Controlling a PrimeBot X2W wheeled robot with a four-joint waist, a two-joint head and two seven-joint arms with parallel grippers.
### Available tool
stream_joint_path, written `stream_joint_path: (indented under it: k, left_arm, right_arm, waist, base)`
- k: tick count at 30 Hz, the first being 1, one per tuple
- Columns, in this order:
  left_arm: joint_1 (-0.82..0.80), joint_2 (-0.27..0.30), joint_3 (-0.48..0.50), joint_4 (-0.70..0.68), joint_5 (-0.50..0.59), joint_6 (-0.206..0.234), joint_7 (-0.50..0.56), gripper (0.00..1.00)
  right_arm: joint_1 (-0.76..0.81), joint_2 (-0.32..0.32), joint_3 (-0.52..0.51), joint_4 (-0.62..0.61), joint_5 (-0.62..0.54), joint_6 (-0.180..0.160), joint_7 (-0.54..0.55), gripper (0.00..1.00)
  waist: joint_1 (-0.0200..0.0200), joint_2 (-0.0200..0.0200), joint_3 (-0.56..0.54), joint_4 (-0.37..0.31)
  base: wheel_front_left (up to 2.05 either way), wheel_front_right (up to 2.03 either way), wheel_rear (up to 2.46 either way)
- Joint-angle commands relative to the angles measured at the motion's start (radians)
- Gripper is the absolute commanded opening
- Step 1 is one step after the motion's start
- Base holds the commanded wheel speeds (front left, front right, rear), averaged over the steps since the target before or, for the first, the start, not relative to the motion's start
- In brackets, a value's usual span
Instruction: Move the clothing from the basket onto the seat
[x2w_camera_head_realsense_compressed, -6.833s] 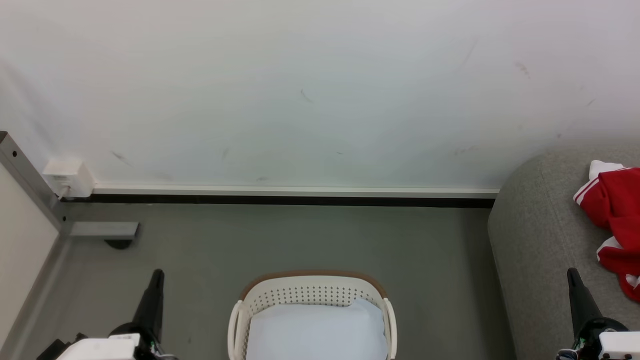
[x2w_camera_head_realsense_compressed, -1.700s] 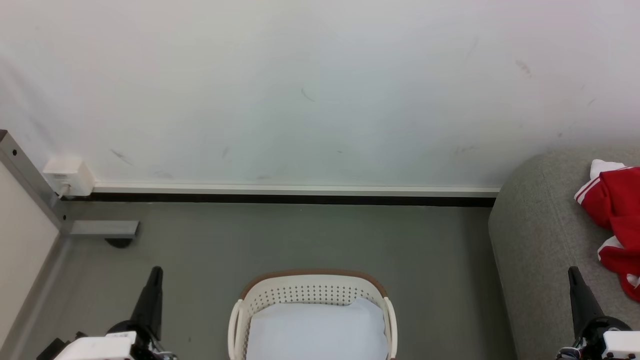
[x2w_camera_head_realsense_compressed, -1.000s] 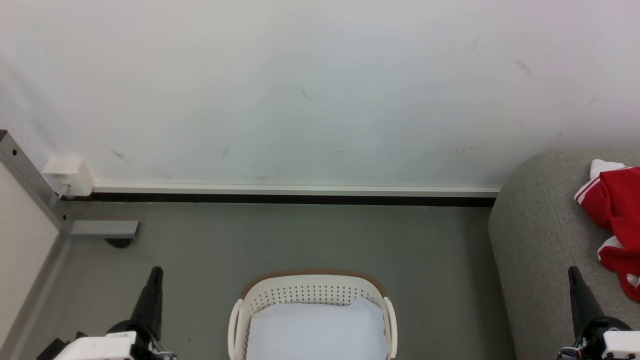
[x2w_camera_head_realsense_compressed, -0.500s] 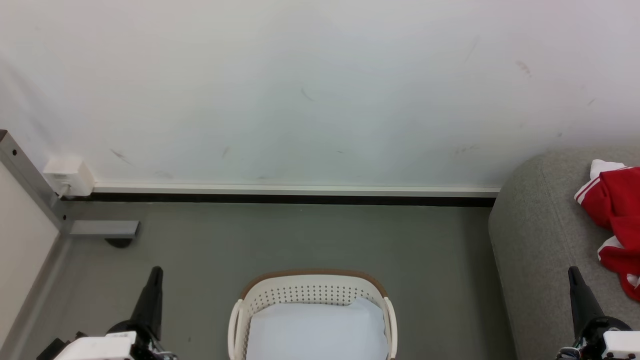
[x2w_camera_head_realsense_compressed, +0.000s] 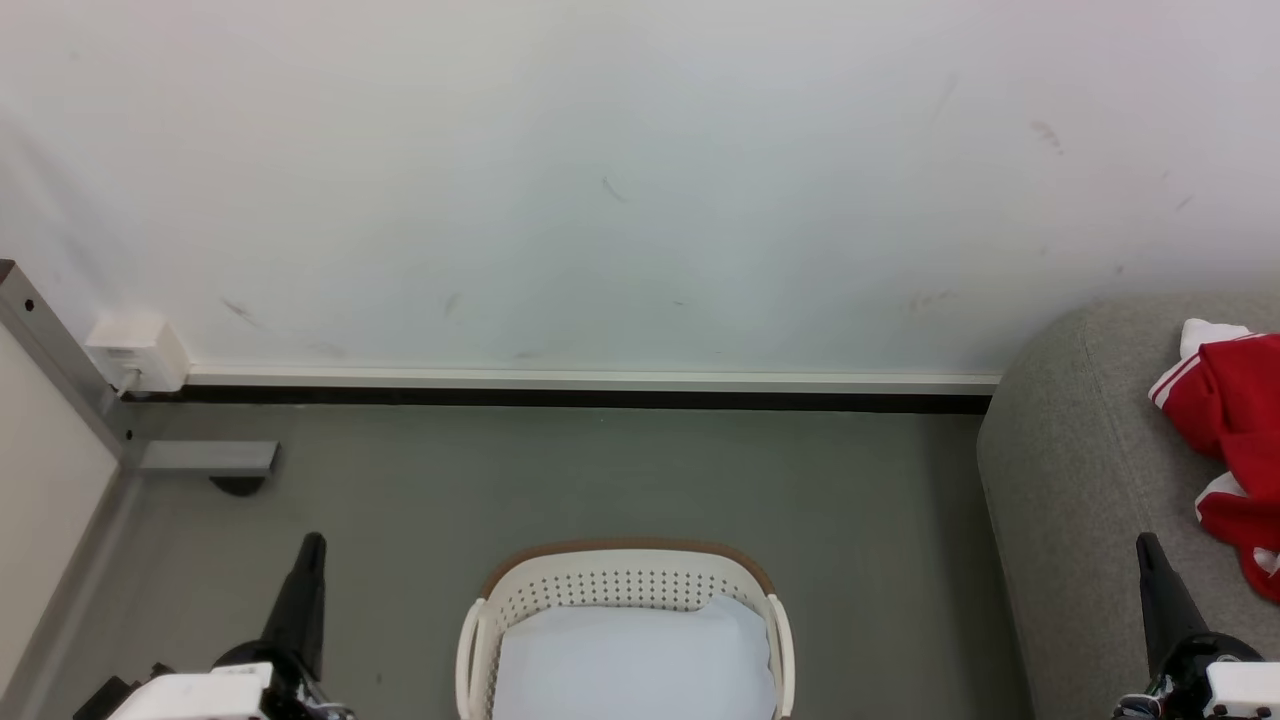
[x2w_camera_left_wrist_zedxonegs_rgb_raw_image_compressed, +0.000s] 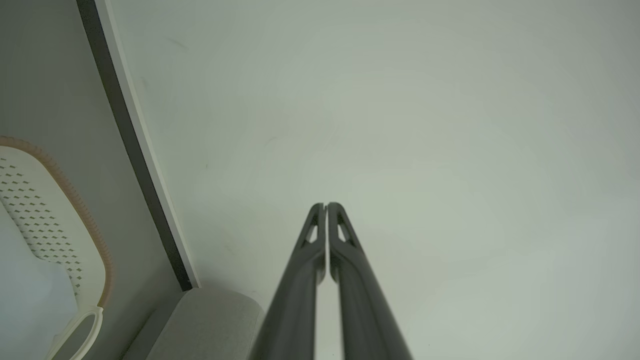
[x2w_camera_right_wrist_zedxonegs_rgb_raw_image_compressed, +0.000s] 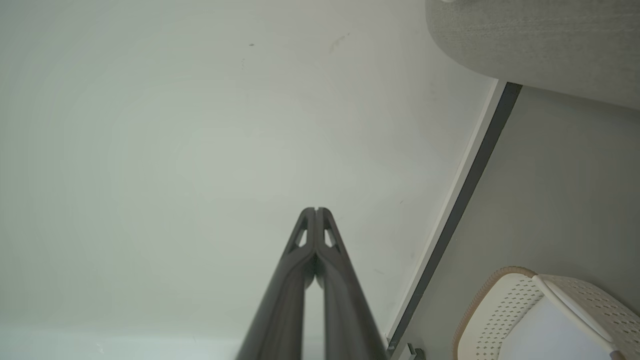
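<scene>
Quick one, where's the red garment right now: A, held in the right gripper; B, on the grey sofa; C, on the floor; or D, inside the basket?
B: the clothing lies on the seat, and the basket holds just a pale sheet.

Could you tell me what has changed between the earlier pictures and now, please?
Almost nothing. The left gripper and right gripper each drifted very slightly outward early on; both are shut and empty. The clothing lies on the seat as before, and the basket with its pale sheet has not moved.
</scene>
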Motion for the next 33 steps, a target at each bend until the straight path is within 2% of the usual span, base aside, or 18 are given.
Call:
stream_joint_path:
  k: [1,33]
  left_arm:
    - [-0.007,0.007,0.002,-0.004,-0.014,-0.005,0.003,0.00]
    - [-0.007,0.007,0.002,-0.004,-0.014,-0.005,0.003,0.00]
  right_arm:
    - [-0.012,0.000,-0.004,-0.006,0.002,-0.002,0.003,0.00]
    - [-0.012,0.000,-0.004,-0.006,0.002,-0.002,0.002,0.00]
  waist:
    - [0.0000,0.0000,0.000,0.000]
    - [0.0000,0.0000,0.000,0.000]
  base:
    - [0.00,0.00,0.00]
    - [0.00,0.00,0.00]
